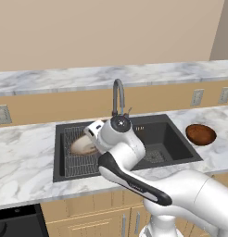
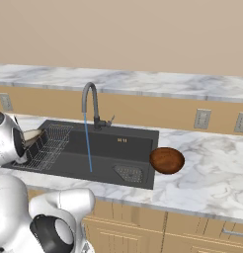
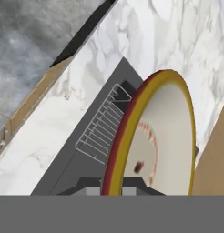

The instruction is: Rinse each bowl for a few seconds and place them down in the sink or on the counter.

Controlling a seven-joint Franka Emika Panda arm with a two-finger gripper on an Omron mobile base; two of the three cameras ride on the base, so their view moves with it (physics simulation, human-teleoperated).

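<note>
marble counter (image 1: 23, 157) around black sink (image 1: 176, 139), reddish-brown bowl (image 1: 200, 134) on it, hand (image 3: 113, 189) clamped on tan bowl (image 3: 164, 136)

A white marble counter (image 1: 23, 162) with grey veins runs over light wooden cabinets (image 2: 192, 230). Set into it is a black sink (image 2: 138, 136), a wire rack (image 1: 81, 159) at its left end. A glossy reddish-brown bowl (image 2: 167, 160) sits on the counter just right of the sink.
</note>
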